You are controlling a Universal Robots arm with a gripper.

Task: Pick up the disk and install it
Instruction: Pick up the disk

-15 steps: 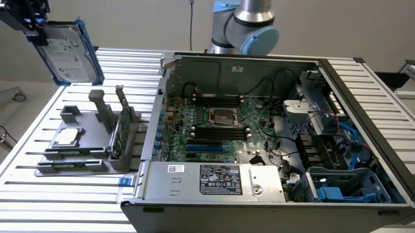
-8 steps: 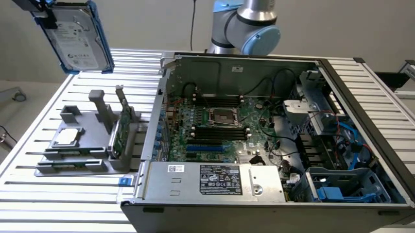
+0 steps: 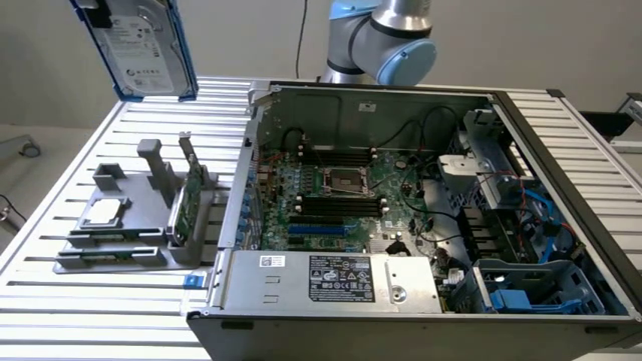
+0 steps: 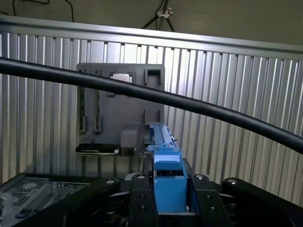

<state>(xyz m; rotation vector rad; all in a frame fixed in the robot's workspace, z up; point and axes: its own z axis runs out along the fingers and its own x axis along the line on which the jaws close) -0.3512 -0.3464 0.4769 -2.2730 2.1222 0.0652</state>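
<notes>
The disk point(image 3: 146, 49), a silver-grey hard drive with a white label in a blue carrier frame, hangs upright high above the table at the exterior view's far left, well above the grey holder. In the wrist view its blue carrier edge point(image 4: 165, 172) sits clamped between my gripper's point(image 4: 168, 208) black fingers point(image 4: 142, 205). The gripper is shut on the disk.
An open computer case point(image 3: 237, 226) lies on the slatted table, with a motherboard point(image 3: 341, 195), a power supply point(image 3: 331, 278) and a blue drive bay point(image 3: 531, 293) at the exterior view's lower right. The grey holder point(image 3: 120, 233) carries a small silver chip point(image 3: 105, 213) and an upright green card point(image 3: 188, 199). A black cable point(image 4: 189, 106) crosses the wrist view.
</notes>
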